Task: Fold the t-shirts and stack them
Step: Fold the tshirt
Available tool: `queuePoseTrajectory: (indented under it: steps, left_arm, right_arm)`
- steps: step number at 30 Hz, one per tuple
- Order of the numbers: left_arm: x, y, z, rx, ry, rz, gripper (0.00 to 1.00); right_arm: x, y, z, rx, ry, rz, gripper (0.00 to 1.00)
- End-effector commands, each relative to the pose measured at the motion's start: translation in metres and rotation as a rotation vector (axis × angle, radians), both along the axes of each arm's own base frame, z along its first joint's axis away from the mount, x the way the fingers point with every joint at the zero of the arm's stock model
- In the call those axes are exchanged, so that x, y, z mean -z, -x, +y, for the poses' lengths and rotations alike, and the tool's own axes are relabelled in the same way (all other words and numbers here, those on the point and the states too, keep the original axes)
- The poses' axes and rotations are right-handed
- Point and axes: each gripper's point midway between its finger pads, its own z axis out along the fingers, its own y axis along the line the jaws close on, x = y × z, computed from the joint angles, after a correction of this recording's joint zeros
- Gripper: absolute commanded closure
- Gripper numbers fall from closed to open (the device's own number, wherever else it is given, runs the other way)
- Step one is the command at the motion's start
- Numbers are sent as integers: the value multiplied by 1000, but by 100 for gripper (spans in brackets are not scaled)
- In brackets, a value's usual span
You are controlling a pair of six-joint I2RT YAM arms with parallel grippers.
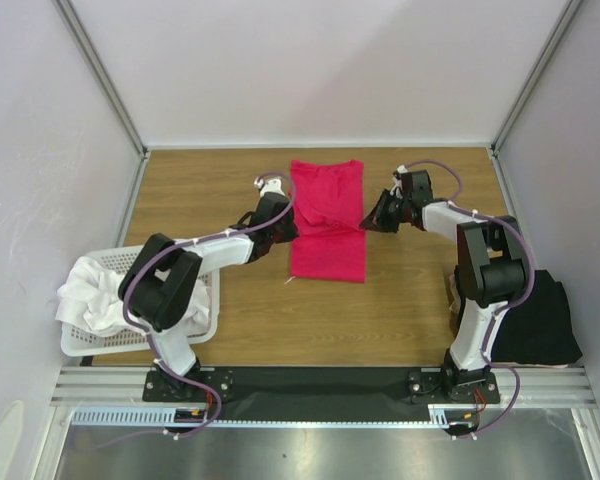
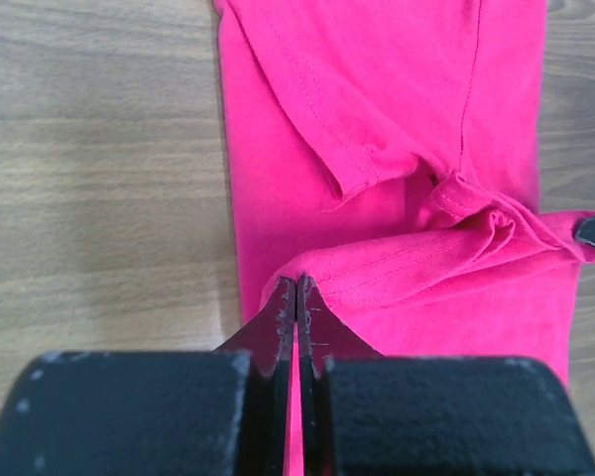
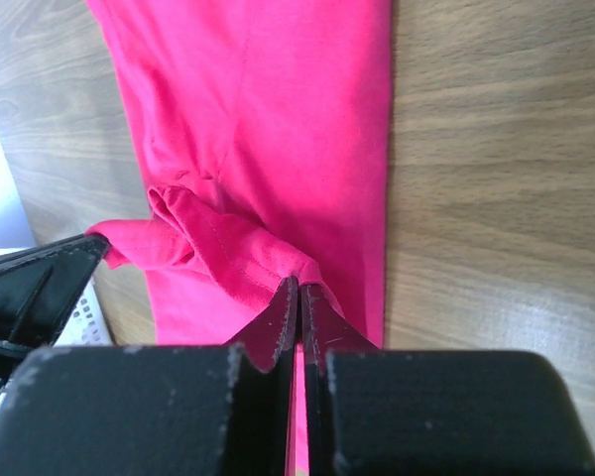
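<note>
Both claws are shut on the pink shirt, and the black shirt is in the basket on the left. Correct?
Not quite. The basket holds white shirts; the black shirt lies beside the right arm's base, as the top view shows. The left claw and right claw are indeed shut on the pink shirt.
</note>
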Motion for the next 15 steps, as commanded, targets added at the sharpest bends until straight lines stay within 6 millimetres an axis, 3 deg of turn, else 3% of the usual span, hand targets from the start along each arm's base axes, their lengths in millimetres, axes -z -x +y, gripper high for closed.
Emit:
queuePoseTrajectory:
  steps: [1,5,6,8,9,11,14,15]
  left_arm:
    - [-18,-22,-3,-2,1,-72,100]
    - [-17,-27,-1,-8,-24,-83,94]
    - [-19,-29,0,-9,-25,-92,85]
    - [-22,-32,3,-25,-38,-110,78]
    - [-25,-33,4,-31,-43,-119,74]
    - [-39,-38,9,-46,-47,-159,61]
    - [-66,-46,13,-49,-55,-224,44]
    - [-75,-46,13,-40,-50,-242,44]
  right_arm:
    - [-13,-22,-1,-2,10,-82,100]
    - [-14,-31,-1,-6,23,-96,100]
    - [-18,-33,0,-12,23,-110,93]
    - [-22,-35,0,-17,29,-118,86]
    - [-28,-37,0,-25,35,-135,77]
    - [-40,-43,-1,-31,46,-160,63]
    - [-63,-50,-3,-26,61,-215,53]
    - [-69,-51,-3,-23,61,-227,50]
